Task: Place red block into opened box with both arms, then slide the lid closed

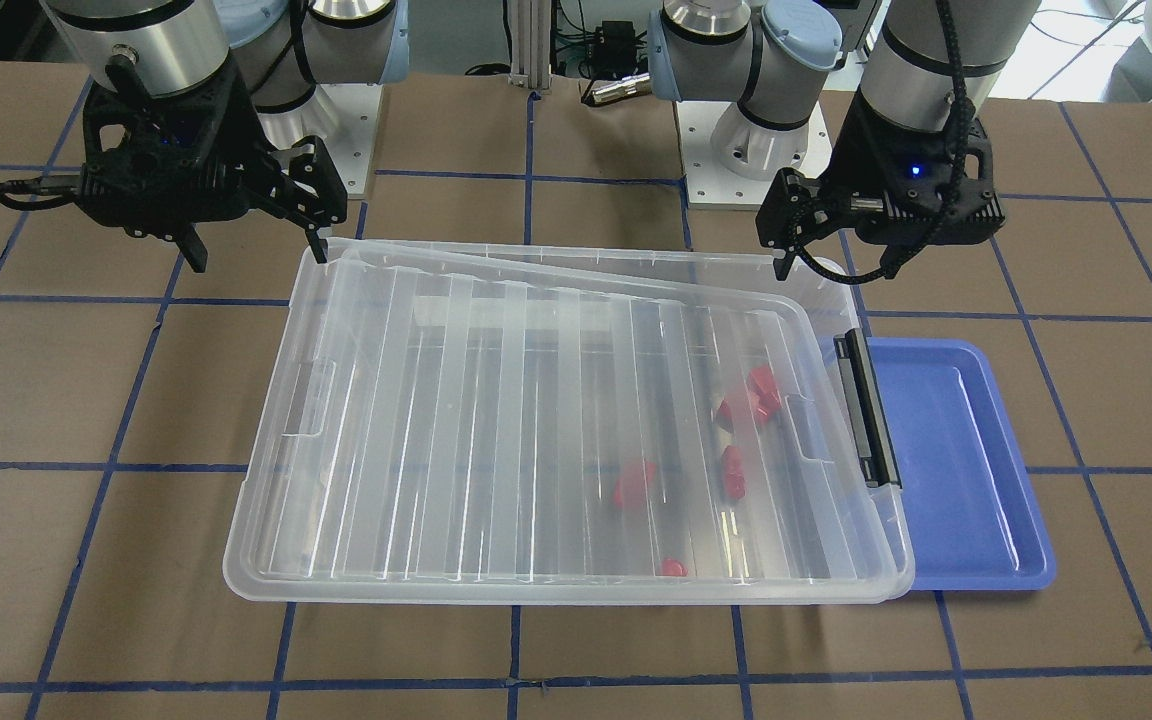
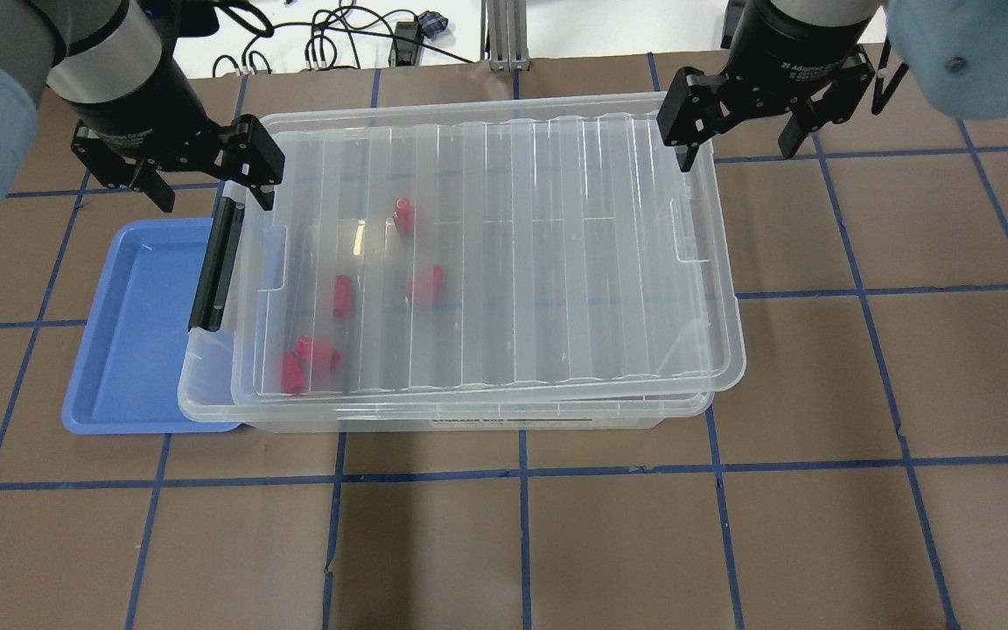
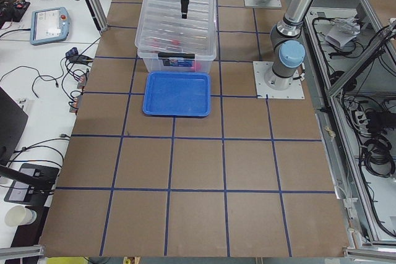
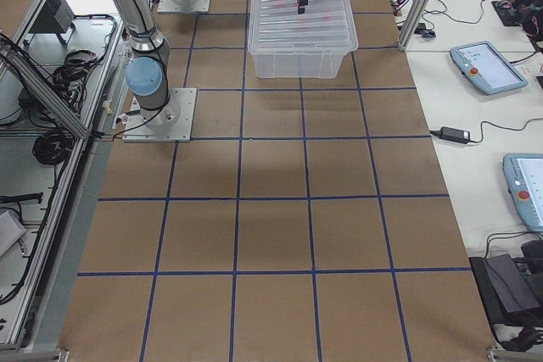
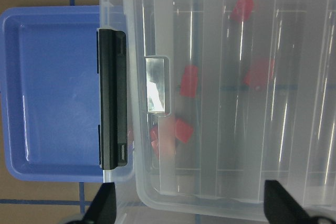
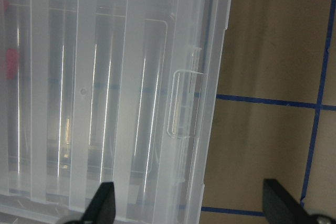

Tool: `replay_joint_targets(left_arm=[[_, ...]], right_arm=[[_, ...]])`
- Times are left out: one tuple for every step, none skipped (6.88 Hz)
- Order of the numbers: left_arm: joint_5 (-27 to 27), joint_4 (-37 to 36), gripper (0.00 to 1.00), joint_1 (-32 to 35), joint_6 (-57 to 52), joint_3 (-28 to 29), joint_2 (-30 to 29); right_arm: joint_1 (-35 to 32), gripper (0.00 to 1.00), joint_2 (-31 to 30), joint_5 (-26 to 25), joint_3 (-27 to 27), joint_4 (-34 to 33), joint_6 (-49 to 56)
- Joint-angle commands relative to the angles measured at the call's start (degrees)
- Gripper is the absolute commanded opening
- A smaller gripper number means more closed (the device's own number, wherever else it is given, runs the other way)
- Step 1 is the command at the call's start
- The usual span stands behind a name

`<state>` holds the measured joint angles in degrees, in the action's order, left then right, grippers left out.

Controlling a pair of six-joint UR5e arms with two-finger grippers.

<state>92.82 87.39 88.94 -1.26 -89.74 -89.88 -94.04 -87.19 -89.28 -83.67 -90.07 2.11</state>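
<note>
While the lid [image 2: 513, 245] lies skewed over the box [image 2: 199, 395], red blocks [image 2: 424, 283] sit inside.
Left gripper [image 2: 215, 197] and right gripper [image 2: 737, 153] hover spread, empty, at two lid corners; blue tray [image 2: 136, 332] beside the black bar [image 2: 215, 262].

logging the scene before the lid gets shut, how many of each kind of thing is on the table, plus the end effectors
red blocks: 5
clear box: 1
clear lid: 1
blue tray: 1
end effectors: 2, the left end effector and the right end effector, both open
total: 10
</note>
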Motion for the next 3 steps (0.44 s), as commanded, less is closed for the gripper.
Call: replay_joint_targets(left_arm=[[0.0,0.06,1.0,0.0,-0.06,0.0,0.31],[0.08,-0.03,1.0,0.0,0.02,0.0,-0.38],[0.0,-0.03,1.0,0.0,0.03,0.0,-0.04]], right_arm=[[0.0,1.0,0.0,-0.02,0.0,0.07,-0.09],[0.0,1.0,0.0,-0.02,0.0,0.07,-0.09],[0.0,1.0,0.0,0.07,0.0,0.07,-0.09]])
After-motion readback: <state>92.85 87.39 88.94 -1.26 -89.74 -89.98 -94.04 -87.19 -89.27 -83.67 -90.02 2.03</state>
